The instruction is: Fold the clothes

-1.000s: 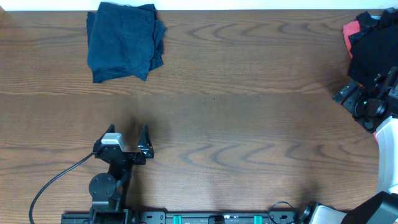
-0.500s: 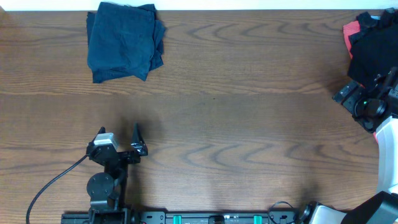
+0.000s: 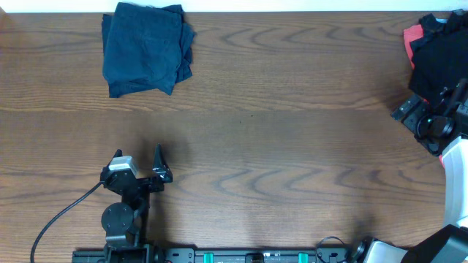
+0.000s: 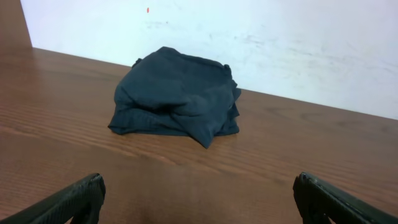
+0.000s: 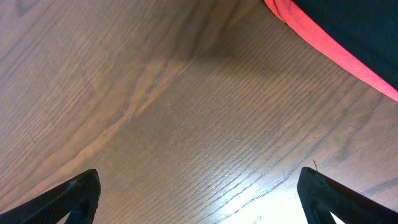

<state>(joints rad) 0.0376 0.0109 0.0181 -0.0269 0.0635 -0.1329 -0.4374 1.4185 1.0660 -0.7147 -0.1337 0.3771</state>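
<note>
A folded navy bundle of shorts (image 3: pixel 146 48) lies at the table's back left; in the left wrist view it (image 4: pixel 177 98) sits ahead of the fingers, by the white wall. My left gripper (image 3: pixel 139 162) is open and empty, low over the wood near the front left, well short of the bundle. A pile of dark clothes (image 3: pixel 442 51) with a red piece (image 3: pixel 414 35) lies at the far right edge. My right gripper (image 3: pixel 420 117) is open and empty just in front of that pile; its wrist view shows the red hem (image 5: pixel 329 46) and dark cloth (image 5: pixel 354 22) at top right.
The wooden table (image 3: pixel 292 131) runs wide between the two heaps. A black cable (image 3: pixel 58 219) trails from the left gripper's wrist at the front left. The right arm's white body (image 3: pixel 457 190) stands at the right front edge.
The left gripper swung slightly to the left between one second and half a second ago, then held still. The right arm and both heaps have not moved.
</note>
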